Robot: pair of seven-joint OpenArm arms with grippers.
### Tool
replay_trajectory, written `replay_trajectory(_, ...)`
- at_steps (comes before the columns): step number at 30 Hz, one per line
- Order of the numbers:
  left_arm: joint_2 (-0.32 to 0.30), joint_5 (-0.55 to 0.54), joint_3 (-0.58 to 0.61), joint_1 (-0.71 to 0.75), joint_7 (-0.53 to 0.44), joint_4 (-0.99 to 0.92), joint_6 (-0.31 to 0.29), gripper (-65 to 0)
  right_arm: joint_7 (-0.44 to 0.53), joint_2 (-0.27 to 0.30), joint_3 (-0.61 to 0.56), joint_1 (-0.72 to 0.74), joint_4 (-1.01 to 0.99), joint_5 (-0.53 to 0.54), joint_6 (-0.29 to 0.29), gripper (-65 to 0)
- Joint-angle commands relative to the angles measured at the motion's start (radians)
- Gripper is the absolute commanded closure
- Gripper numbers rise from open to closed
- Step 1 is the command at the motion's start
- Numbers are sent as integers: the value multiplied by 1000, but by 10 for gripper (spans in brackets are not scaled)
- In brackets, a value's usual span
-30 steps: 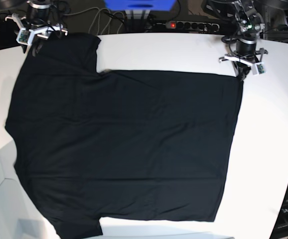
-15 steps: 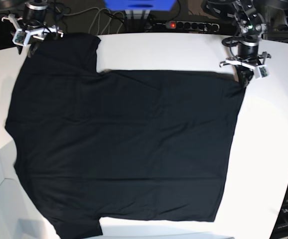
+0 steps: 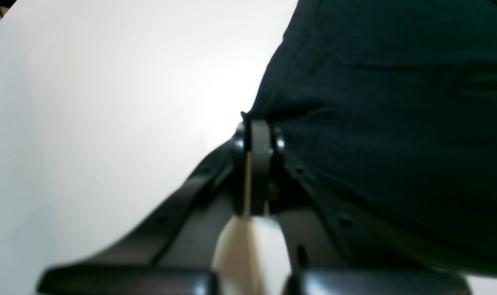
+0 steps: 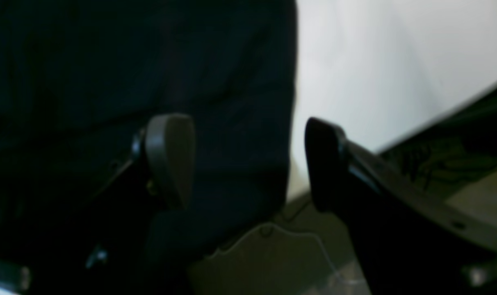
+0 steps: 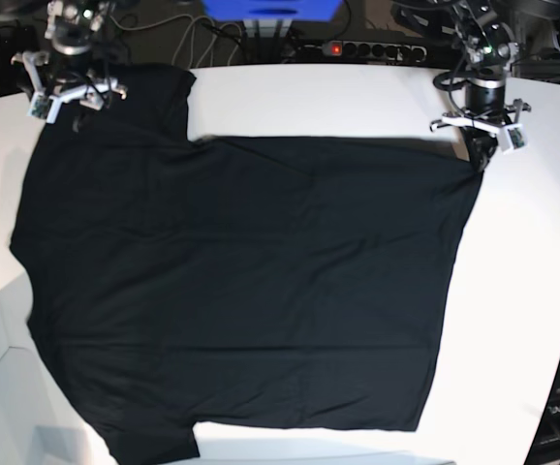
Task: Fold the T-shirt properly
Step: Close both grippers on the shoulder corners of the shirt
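Black shirt (image 5: pixel 241 281) is lying flat across the table (image 5: pixel 522 291), my left gripper (image 3: pixel 256 123) pinching its far corner, my right gripper (image 4: pixel 248 159) gaping wide over a sleeve.

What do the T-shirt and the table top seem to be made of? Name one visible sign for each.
T-shirt: soft woven or knit cloth, matte black; it lies limp with faint creases.
Table: smooth hard white board, probably laminate or painted; its surface is even, with a slight sheen.
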Motion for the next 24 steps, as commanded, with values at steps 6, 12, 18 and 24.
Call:
replay_trajectory(6,-9,-7,-5,2,-27,17,0,0,-126,33,46,83,-8,-5,2,-426)
replay_trajectory(12,-9,-4,-5,2,-27,-1,0,0,-171,58,94,146,-60,-5,4,-425)
replay_trajectory(18,-10,-1,-5,2,-27,-18,0,0,-179,90,97,163,-148,-5,4,-425)
replay_trajectory(24,-10,-1,-5,2,-27,-20,0,0,-202,85,89,146,-157,-3,4,-425)
